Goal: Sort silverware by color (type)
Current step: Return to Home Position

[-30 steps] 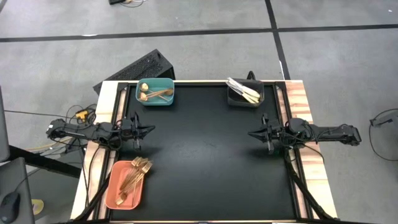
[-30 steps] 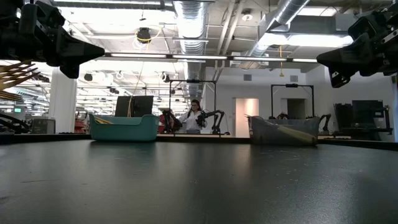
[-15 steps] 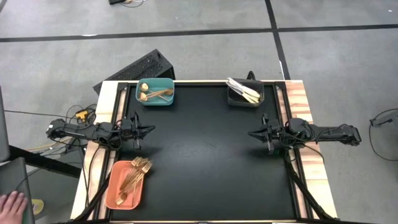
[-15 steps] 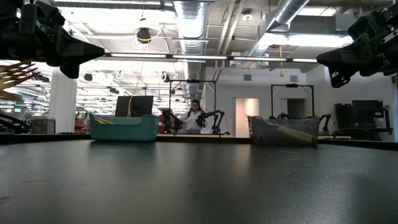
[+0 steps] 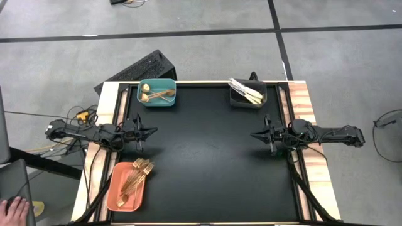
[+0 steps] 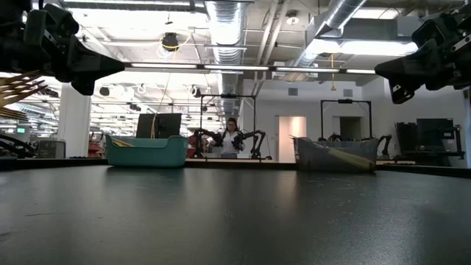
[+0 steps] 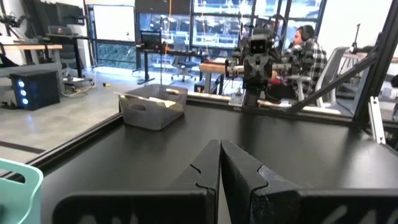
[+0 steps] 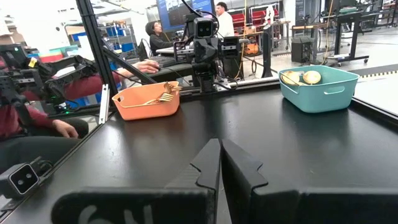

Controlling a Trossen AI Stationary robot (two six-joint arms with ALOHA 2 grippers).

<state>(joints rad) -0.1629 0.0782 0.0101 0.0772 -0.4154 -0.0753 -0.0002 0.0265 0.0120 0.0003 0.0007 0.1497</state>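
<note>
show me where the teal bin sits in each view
High view: teal bin, far edge, left of middle.
Low view: left, at the back.
Left wrist view: only a corner, at the frame's edge.
Right wrist view: far side of the mat, at.
Shared landmark: the black mat.

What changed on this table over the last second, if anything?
Almost nothing. The left gripper tipped down very slightly, and a person's hand came into the high view's lower left corner. The right gripper, the teal bin, the salmon bin, the dark bin and the silverware in them stayed put.
</note>
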